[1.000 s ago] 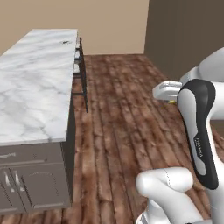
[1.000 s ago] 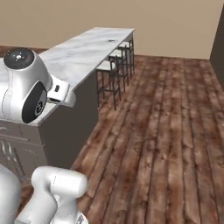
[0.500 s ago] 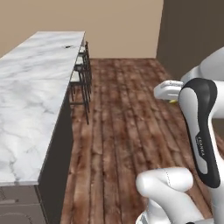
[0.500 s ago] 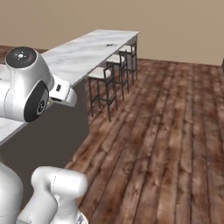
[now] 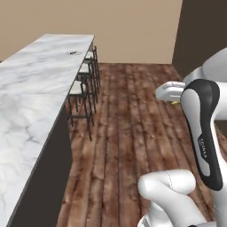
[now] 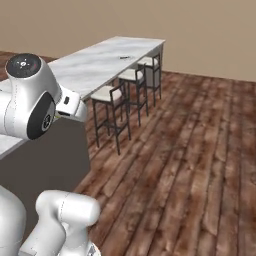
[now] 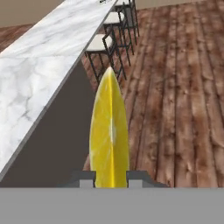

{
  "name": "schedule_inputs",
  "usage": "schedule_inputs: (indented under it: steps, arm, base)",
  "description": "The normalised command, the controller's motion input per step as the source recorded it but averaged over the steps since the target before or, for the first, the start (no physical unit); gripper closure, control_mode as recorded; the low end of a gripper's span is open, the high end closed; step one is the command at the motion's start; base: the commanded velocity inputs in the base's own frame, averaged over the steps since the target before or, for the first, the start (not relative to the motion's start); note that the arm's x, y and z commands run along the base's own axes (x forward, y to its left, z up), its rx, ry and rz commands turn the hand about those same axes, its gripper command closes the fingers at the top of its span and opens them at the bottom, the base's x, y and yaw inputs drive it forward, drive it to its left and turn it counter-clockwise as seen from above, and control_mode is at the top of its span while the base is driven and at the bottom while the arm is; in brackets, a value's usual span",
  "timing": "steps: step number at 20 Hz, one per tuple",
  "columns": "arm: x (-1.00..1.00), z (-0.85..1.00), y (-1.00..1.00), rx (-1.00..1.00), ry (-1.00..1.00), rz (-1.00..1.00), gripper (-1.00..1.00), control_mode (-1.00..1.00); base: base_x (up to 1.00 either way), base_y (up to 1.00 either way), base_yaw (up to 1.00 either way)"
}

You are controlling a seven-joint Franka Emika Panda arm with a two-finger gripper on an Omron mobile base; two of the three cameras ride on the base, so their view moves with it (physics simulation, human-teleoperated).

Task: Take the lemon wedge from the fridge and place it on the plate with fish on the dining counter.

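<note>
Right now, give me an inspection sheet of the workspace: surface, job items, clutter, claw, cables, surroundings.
Surface: dining counter, long white grey-veined marble, mostly bare.
Job items: lemon wedge held in the claw, pointing away from the hand camera; plate with fish is a small dark speck at the counter's far end, too small for detail.
Clutter: nothing seen.
Claw: claw shut on the lemon wedge, fingertips on either side of it, above the floor beside the counter.
Cables: nothing seen.
Surroundings: stools lined along the counter, wood plank floor, beige wall.
</note>
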Motion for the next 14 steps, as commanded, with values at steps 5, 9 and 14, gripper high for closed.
schedule_inputs:
  steps: [5,9,14]
  arm:
    - [0.00,0.00,0.00,0.00,0.00,0.00,1.00,1.00]
    - [0.00,0.00,0.00,0.00,0.00,0.00,1.00,1.00]
    - [0.00,0.00,0.00,0.00,0.00,0.00,1.00,1.00]
  base:
    - [1.00,-0.59,0.19]
    - [1.00,-0.60,0.18]
    - [1.00,-0.59,0.19]
